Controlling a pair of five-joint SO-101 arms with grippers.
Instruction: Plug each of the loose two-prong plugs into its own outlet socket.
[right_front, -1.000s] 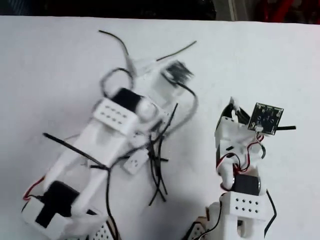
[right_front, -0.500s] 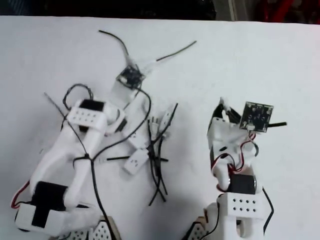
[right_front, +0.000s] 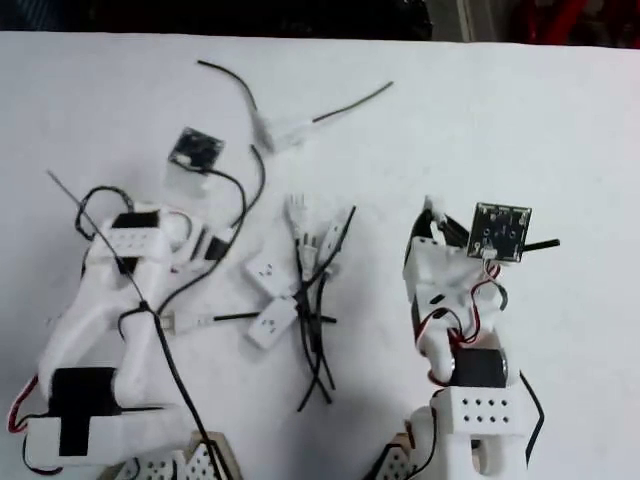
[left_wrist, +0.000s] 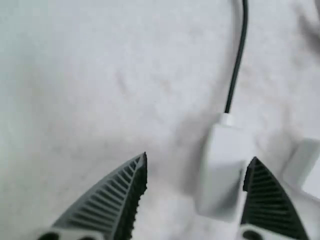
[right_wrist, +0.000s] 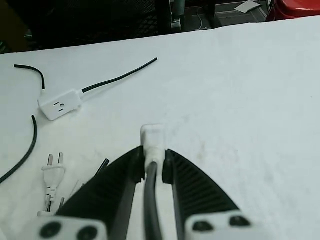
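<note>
My right gripper (right_wrist: 152, 152) is shut on a white plug (right_wrist: 151, 137) whose black cord runs back between the fingers. It hovers over bare table to the right of the pile. Farther off lie a white outlet socket (right_wrist: 60, 105) on a black cord and a loose two-prong plug (right_wrist: 52, 172). My left gripper (left_wrist: 197, 160) is open. A white block (left_wrist: 222, 170) on a black cord (left_wrist: 237, 60) lies between its fingers, close to one pad. In the high view, two sockets (right_front: 268, 297) and loose plugs (right_front: 312, 235) lie mid-table, with the third socket (right_front: 280, 130) at the back.
Black cords (right_front: 315, 350) tangle around the sockets mid-table. The left arm (right_front: 130, 235) stands left of the pile and the right arm (right_front: 450, 270) to its right. The white table (right_front: 520, 120) has free room at the back right and far left.
The left arm has swung left, off the pile, uncovering the plugs and sockets. The right arm has drifted slightly left with its plug.
</note>
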